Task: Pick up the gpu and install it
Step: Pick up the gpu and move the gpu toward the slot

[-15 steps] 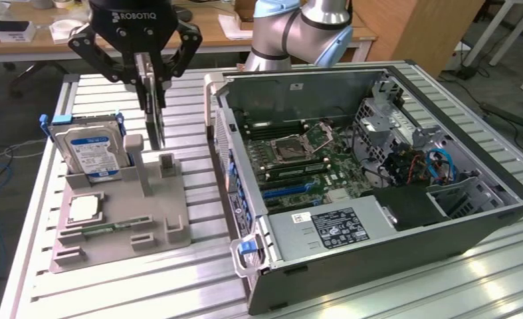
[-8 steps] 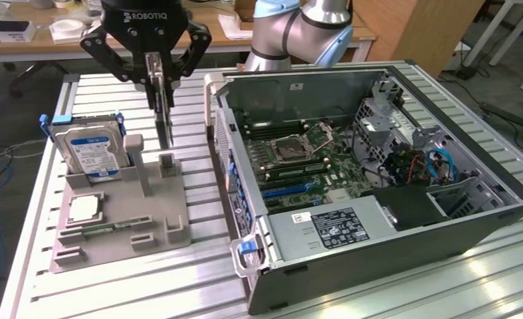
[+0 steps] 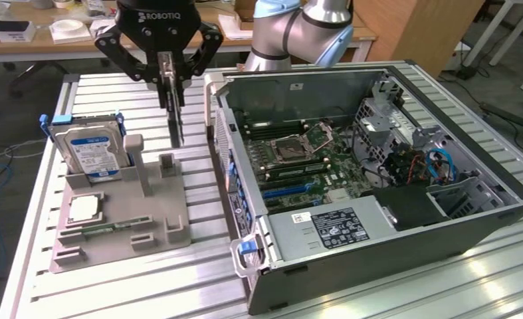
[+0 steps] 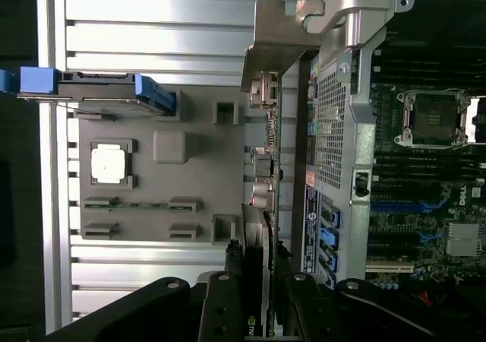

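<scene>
Gripped in tool (image 3: 169, 78), fingers pinching top edge: gpu (image 3: 176, 119). Hanging upright, edge-on, over grey fixture (image 3: 155, 212) on bench (image 3: 137, 286), just beside open PC case (image 3: 350, 266). HDD (image 3: 88, 153) upright in fixture.

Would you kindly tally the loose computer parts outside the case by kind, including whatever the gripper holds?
Hard drive: 1, upright in the gray holder
CPU: 1, flat on the holder
Memory stick: 1, lying in the holder
gpu: 1, hanging edge-on in the gripper, above the holder
Total: 4
</scene>
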You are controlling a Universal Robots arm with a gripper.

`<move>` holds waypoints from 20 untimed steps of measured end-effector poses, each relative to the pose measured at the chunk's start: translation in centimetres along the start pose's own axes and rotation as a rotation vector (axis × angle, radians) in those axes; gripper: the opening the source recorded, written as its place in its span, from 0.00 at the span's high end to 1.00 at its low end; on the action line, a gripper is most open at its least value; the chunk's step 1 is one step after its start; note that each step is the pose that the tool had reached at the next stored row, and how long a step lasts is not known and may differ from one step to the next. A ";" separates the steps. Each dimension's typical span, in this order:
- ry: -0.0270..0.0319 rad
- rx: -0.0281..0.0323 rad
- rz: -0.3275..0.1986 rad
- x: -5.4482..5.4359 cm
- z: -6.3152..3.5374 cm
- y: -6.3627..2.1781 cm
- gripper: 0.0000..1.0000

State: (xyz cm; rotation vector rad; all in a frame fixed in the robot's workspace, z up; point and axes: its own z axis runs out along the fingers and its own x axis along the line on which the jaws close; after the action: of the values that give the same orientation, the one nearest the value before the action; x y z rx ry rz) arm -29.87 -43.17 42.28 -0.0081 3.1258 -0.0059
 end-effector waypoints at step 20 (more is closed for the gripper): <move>0.0000 0.0000 0.000 -3.4 0.05 -0.02 0.73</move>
State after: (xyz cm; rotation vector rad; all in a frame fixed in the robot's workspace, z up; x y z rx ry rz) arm -26.50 -43.18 42.29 -0.0081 3.1259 -0.0060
